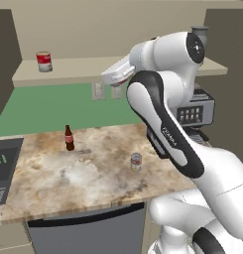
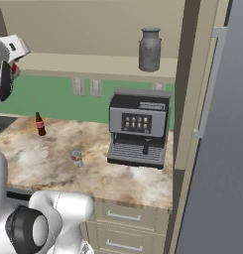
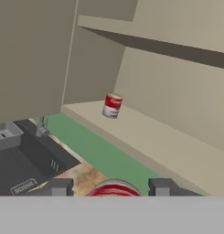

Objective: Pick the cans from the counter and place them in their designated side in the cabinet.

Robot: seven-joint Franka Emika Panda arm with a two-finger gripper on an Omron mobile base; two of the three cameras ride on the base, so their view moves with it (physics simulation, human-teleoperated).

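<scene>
The arm [image 1: 167, 124] is glossy white with rounded, bulbous links — dark charcoal bands and caps mark its joints, and faint lettering runs along one black strip. Behind the gripper [image 3: 111, 187] sits a white wrist; its two finger tips [image 3: 59, 186] are small, square, dark grey blocks.

Red-and-white can [image 3: 112, 105] on cabinet shelf [image 3: 177, 151], another can [image 3: 113, 188] between hand [image 3: 111, 188] fingers

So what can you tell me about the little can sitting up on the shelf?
The red-and-white can is a small round tin with silvery rims and a red band over white. It stands upright on the plain beige shelf board of the cabinet, near its left end, close to the dark side wall. Nothing touches it but the shelf. In the hand view it looks tilted because the camera is rolled.
</scene>
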